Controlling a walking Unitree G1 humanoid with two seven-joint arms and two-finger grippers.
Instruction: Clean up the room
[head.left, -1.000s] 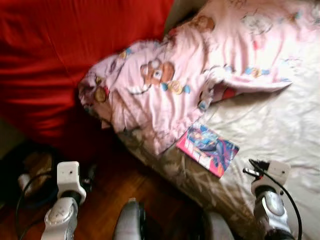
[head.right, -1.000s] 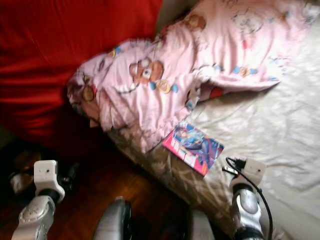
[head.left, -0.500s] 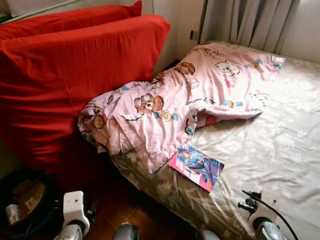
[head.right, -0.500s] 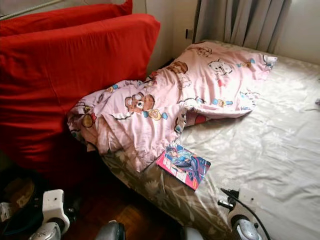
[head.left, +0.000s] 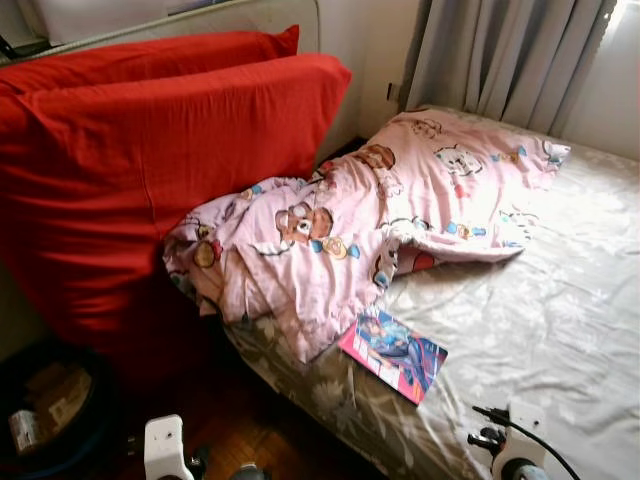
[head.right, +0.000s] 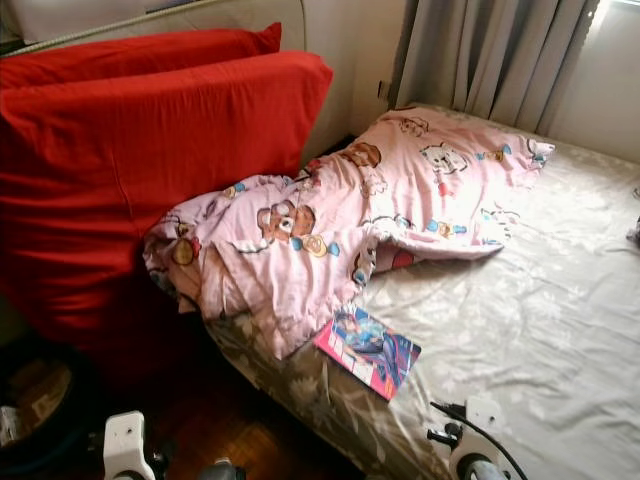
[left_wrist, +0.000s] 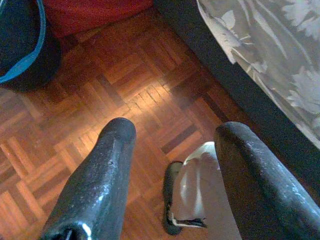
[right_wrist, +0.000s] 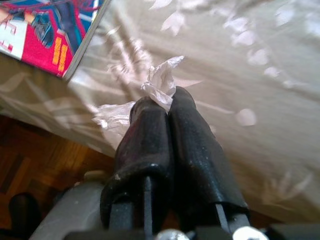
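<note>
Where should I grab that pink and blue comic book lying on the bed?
Grip the pink and blue comic book by the corner nearest the robot, coming from the floor side. It lies flat on the grey floral bedsheet by the mattress edge, so a finger could likely slide under there. The left gripper is open and free.

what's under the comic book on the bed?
The comic book lies flat on the floral bedsheet, near the bed's edge. Its upper corner touches the pink blanket. Anything beneath it is hidden.

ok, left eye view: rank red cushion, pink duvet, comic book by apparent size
1. red cushion
2. pink duvet, clearly smaller than the cushion
3. comic book, clearly smallest
</note>
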